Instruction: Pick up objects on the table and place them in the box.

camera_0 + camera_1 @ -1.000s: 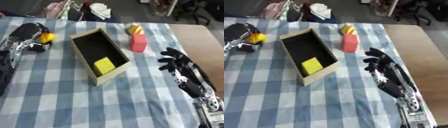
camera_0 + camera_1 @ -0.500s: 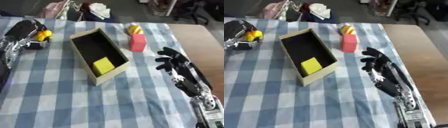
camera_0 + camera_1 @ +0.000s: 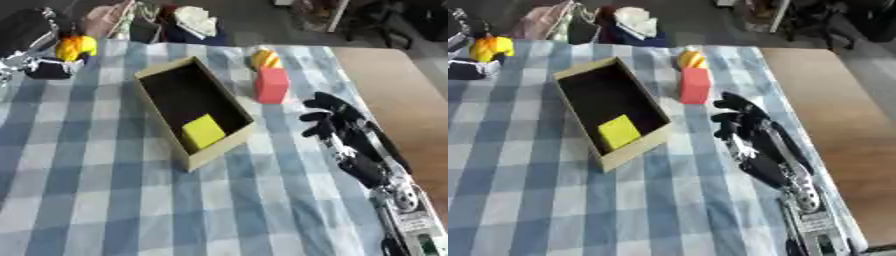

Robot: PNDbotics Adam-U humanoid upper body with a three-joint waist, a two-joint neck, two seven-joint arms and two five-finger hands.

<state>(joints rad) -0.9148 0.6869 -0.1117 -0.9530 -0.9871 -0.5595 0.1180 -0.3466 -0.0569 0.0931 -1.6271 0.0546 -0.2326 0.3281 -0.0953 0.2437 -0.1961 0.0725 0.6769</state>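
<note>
Left eye view: left hand [image 3: 35,37] at 10 o'clock, fingers curled around a yellow toy [image 3: 75,47], apparently held clear of the tabletop [image 3: 105,200], likely on its way to the box [image 3: 194,113]; whether it's fully lifted I can't tell. Box sits centre, long axis running 11 to 5 o'clock, open top. Inside: one yellow block [image 3: 203,131] at the near end, rest of the floor bare and dark, so room for more. Red block [image 3: 272,85] stands upright at 1 o'clock, just beside the box's far right wall, not in it. Orange-yellow item [image 3: 265,59] just behind the red block, touching or nearly so; can't make out what it is. Right hand [image 3: 339,125] at 3 o'clock, fingers spread and holding nothing, fingertips pointing toward the red block, near but apart; probably staged for that pick.
</note>
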